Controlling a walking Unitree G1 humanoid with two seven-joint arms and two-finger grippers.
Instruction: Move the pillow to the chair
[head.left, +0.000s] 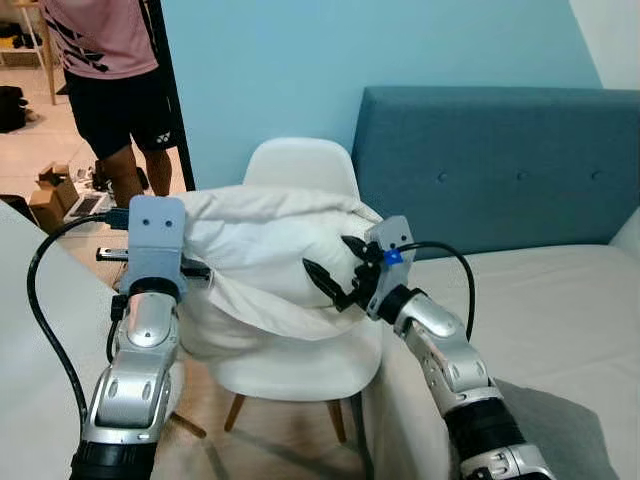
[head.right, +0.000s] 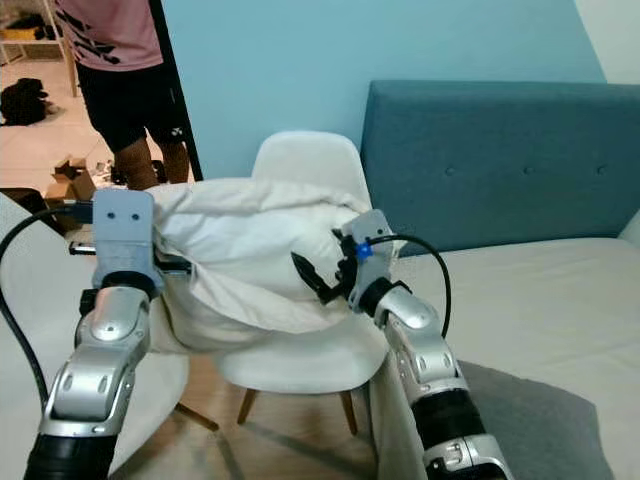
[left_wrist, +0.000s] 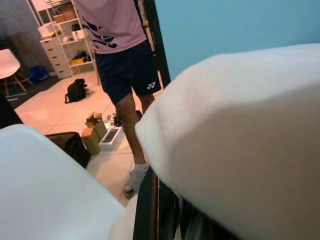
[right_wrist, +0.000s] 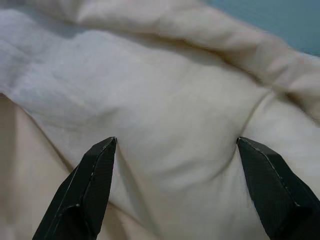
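1. The white pillow (head.left: 265, 255) is held up between the two grippers in front of a white shell chair (head.left: 300, 165) with wooden legs, its bulk hanging in front of the chair's back and one loose edge of its cover drooping over the front of the seat.

2. The right gripper (head.left: 335, 272) is up against the pillow's right side. In the right wrist view its two black fingers (right_wrist: 90, 185) stand wide apart, spread across a soft fold of the fabric — their tips at the cloth, nothing clenched between them.

3. The left gripper (head.left: 195, 270) is at the pillow's left edge, with the left arm's grey wrist block in front of it. Its fingers are tucked under the cloth; in the left wrist view one dark finger (left_wrist: 146, 210) shows beneath the pillow's overhanging corner, but I cannot tell whether the pair is released or grasping.

4. The chair stands just beside a bed (head.left: 560, 310) with a pale sheet and a teal padded headboard (head.left: 500, 165), set against a light blue wall (head.left: 300, 60).

5. A second white chair (left_wrist: 45, 185) is close by on the robot's left, partly in view.

6. In the doorway at the far left a person (head.left: 115, 80) stands in a pink shirt and dark shorts — cardboard boxes (head.left: 55, 195) lie on the tiled floor near their feet.
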